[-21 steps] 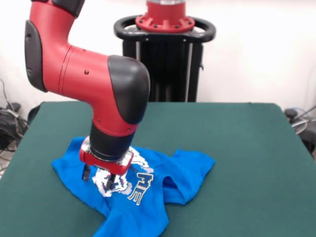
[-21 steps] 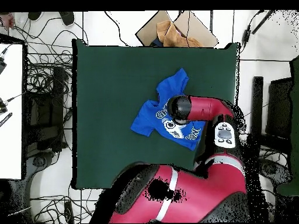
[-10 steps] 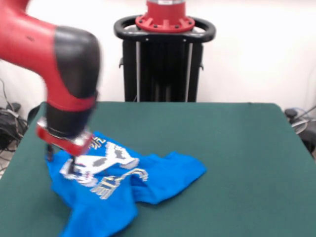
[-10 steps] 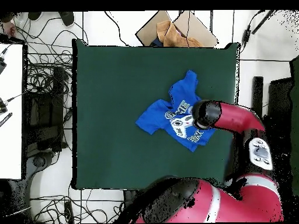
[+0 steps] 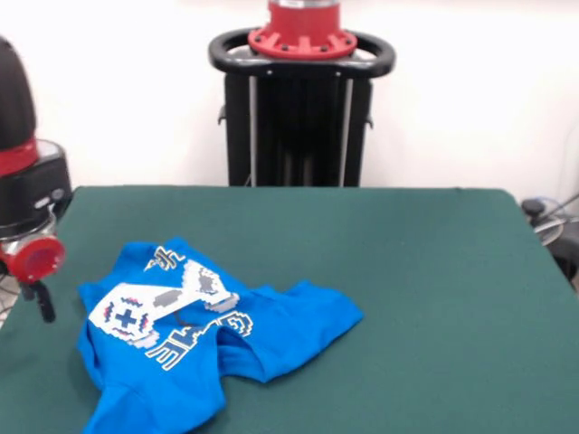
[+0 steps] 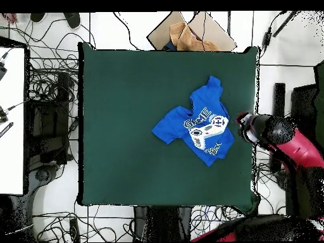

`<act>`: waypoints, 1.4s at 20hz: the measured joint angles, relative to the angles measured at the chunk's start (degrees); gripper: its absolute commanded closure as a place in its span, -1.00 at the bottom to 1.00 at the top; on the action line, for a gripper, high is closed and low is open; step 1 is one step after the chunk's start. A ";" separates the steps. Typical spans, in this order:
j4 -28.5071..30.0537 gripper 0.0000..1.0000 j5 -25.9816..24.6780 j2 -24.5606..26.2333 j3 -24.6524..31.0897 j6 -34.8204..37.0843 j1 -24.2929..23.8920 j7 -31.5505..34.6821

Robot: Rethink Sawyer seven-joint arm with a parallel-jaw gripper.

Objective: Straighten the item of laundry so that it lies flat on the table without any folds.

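The item of laundry (image 5: 194, 339), a bright blue T-shirt with a white pixel print, lies crumpled on the table (image 5: 407, 271) at the front view's lower left. A fold runs through its middle and its lower part runs off the picture's bottom edge. In the overhead view the item of laundry (image 6: 196, 124) sits right of the centre of the table (image 6: 126, 126), near the right edge. My gripper (image 5: 36, 297) hangs at the table's left edge, just clear of the shirt and holding nothing. Overhead, the gripper (image 6: 243, 124) is just right of the shirt.
The black pedestal with its red base (image 5: 301, 90) stands behind the table. Cables (image 6: 54, 95) lie on the floor along the table's left side. A cardboard box (image 6: 190, 31) sits past the top edge, and a white surface (image 6: 11, 120) is at far left.
The arm dragged the shirt sideways toward the table's edge, then let it go and swung off past that edge. The shirt now lies free with more of its print showing.
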 measured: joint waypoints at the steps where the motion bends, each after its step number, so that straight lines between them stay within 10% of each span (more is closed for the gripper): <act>1: 0.00 -1.00 0.06 0.31 0.64 0.01 -0.76 0.00; 28: -1.10 -1.00 4.05 -4.26 -5.58 8.91 17.32 0.00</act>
